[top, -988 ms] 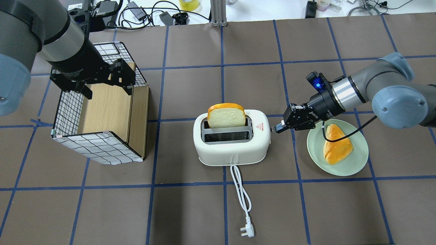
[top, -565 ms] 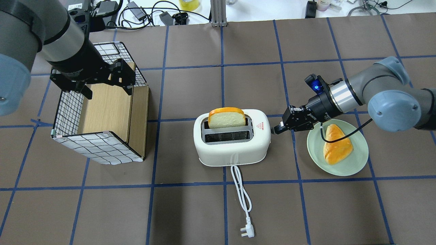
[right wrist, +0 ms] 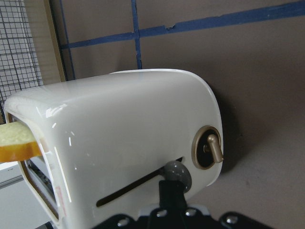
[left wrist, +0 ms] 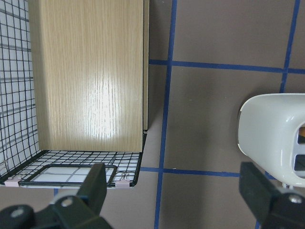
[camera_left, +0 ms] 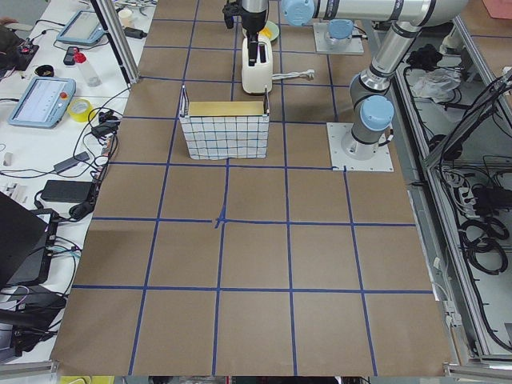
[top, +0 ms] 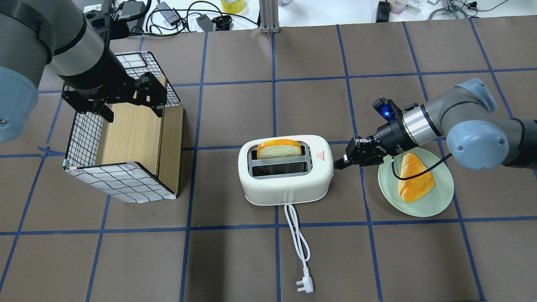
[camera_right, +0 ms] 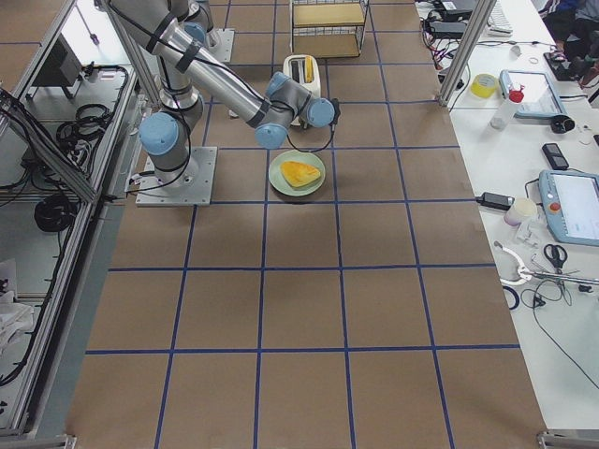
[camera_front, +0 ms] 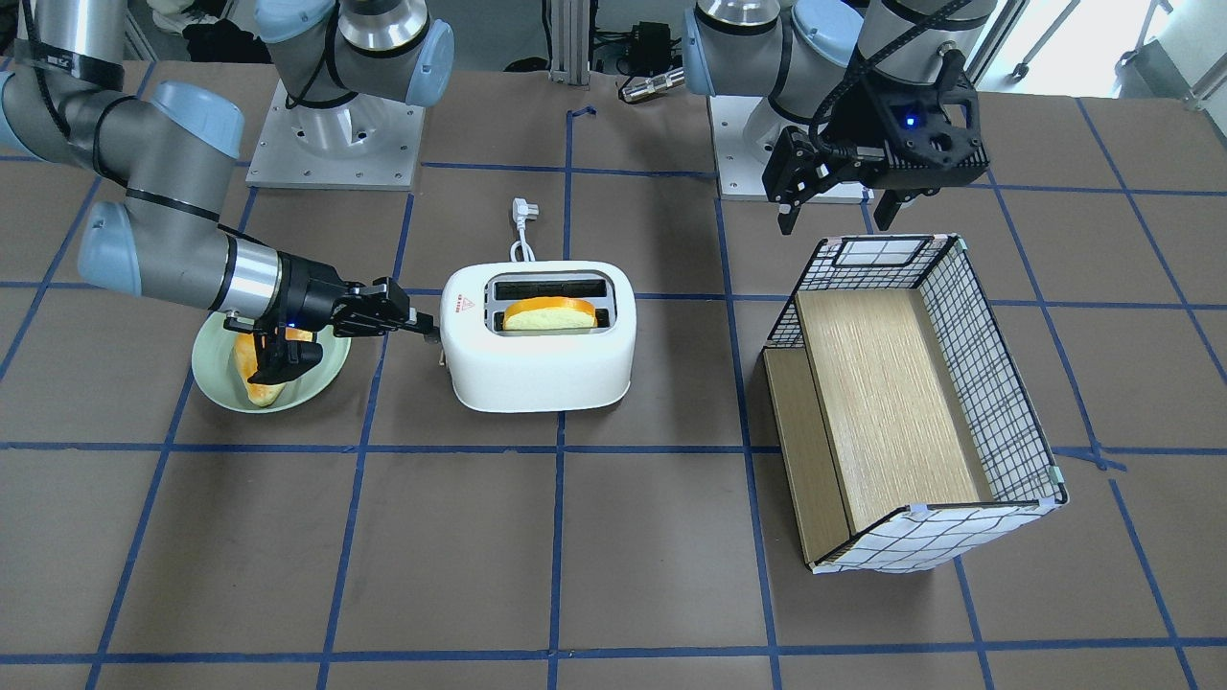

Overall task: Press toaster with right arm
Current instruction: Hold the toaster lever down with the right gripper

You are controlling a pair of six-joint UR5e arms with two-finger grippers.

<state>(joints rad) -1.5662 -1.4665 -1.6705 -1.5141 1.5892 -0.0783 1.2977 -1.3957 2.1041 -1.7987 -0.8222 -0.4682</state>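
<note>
The white toaster (top: 289, 186) stands mid-table and also shows in the front view (camera_front: 542, 369). A bread slice (top: 279, 149) sits low in its far slot. My right gripper (top: 338, 162) is shut, with its tips against the toaster's right end. In the right wrist view its fingers (right wrist: 171, 193) press on the round lever knob (right wrist: 175, 171), far down the slot. My left gripper (top: 132, 107) is open and empty above the checked wire box (top: 126, 180). Its two fingers (left wrist: 95, 183) frame the left wrist view.
A green plate (top: 438, 203) with a bread wedge (top: 415, 178) lies right of the toaster, under my right wrist. The toaster's white cord and plug (top: 304, 285) trail toward the near edge. The wire box with wooden panels (camera_front: 901, 402) stands at the left.
My right gripper has moved down along the toaster's end and the wrist has dropped lower. The bread slice has sunk deeper into the slot. The left arm has not moved.
</note>
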